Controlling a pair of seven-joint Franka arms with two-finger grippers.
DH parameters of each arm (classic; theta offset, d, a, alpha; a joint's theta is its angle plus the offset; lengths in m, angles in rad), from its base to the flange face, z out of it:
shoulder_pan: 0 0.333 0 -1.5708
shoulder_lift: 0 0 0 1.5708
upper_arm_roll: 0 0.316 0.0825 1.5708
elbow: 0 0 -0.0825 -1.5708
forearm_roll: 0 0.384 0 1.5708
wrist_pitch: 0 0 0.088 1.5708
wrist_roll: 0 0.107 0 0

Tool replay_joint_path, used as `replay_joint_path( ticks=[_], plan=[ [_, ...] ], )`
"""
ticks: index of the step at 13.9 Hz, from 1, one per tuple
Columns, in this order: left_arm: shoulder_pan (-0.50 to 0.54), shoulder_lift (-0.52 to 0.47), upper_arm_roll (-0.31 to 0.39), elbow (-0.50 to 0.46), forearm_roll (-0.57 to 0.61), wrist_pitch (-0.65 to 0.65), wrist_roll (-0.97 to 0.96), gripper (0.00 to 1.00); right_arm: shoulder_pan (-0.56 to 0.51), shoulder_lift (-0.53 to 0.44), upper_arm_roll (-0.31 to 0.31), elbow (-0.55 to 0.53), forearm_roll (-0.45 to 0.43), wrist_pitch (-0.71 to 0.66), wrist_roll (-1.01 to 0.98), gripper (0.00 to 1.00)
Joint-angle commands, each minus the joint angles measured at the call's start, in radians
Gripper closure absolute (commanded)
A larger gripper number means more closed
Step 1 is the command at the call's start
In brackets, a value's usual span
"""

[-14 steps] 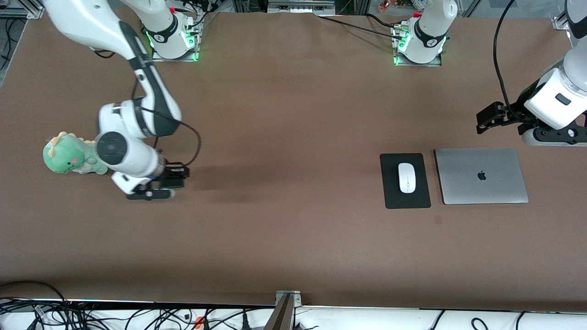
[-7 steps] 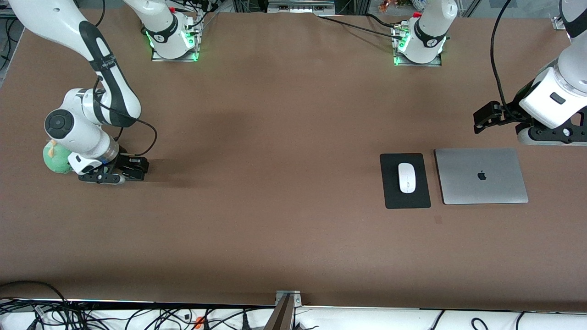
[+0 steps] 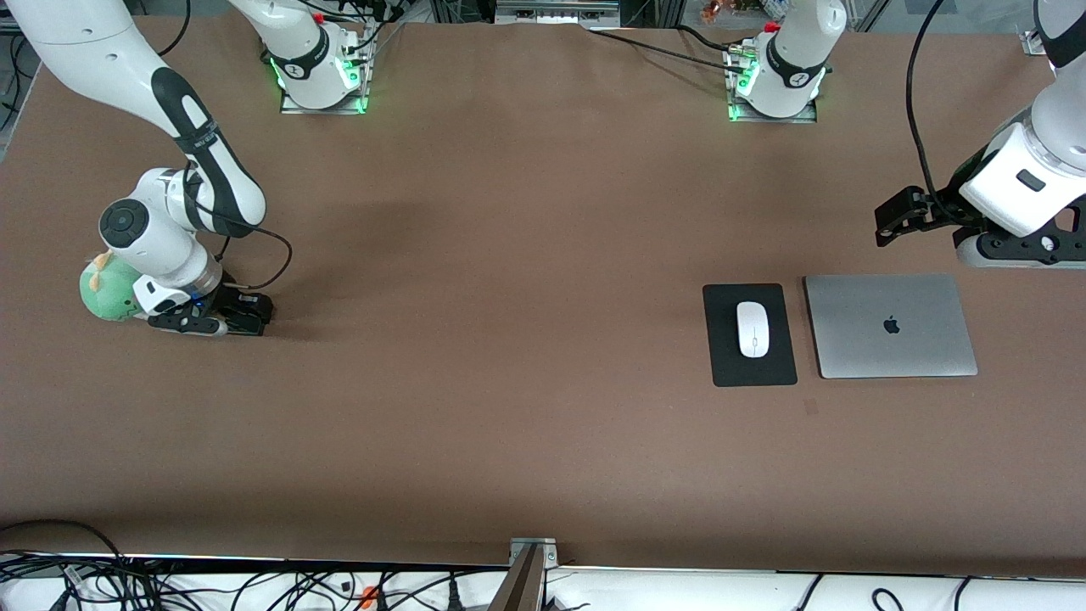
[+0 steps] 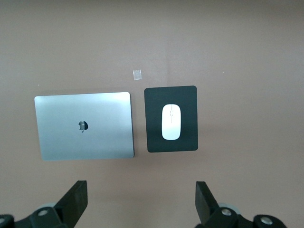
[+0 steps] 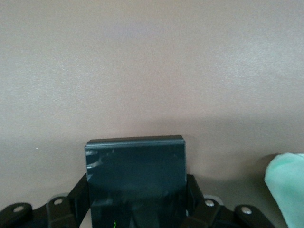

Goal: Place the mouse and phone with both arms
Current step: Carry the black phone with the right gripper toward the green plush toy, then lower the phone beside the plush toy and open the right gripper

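Phone, a stiff, slick slab, sat pinched at its edges in the right gripper beside the plush dinosaur, while the left gripper hung spread above the glossy mouse on its pad.

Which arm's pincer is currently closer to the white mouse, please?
The left. The left pincer hangs over bare table by the laptop, next to the mouse on its mouse pad. The right pincer holds the phone at the right arm's end, beside the plush dinosaur.
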Motion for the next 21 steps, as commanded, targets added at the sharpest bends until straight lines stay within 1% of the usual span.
replay_joint_path(
  ticks=[1,4,7,11,18,20,21],
  plan=[
    [-0.009,-0.015,0.01,0.01,-0.02,-0.005,-0.006,0.0,-0.021,-0.012,0.02,-0.007,0.002,0.003,-0.024,0.0],
    [-0.009,-0.015,0.007,0.01,-0.033,-0.006,-0.01,0.0,-0.02,-0.053,0.029,0.005,0.002,-0.094,-0.028,0.0],
    [-0.007,-0.015,0.008,0.01,-0.041,-0.008,-0.01,0.0,-0.02,-0.114,0.032,0.034,0.002,-0.19,-0.028,0.0],
    [-0.007,-0.015,0.008,0.01,-0.041,-0.008,-0.01,0.0,-0.018,-0.203,0.049,0.118,0.002,-0.385,-0.028,0.0],
    [-0.007,-0.015,0.008,0.01,-0.041,-0.008,-0.01,0.0,-0.014,-0.446,0.055,0.207,0.004,-0.705,-0.028,0.0],
    [-0.007,-0.015,0.008,0.01,-0.041,-0.008,-0.01,0.0,-0.009,-0.481,0.053,0.243,0.014,-0.799,-0.028,0.0],
    [-0.007,-0.015,0.008,0.01,-0.041,-0.008,-0.01,0.0,0.0,-0.483,0.05,0.293,0.019,-0.88,-0.024,0.0]
  ],
)
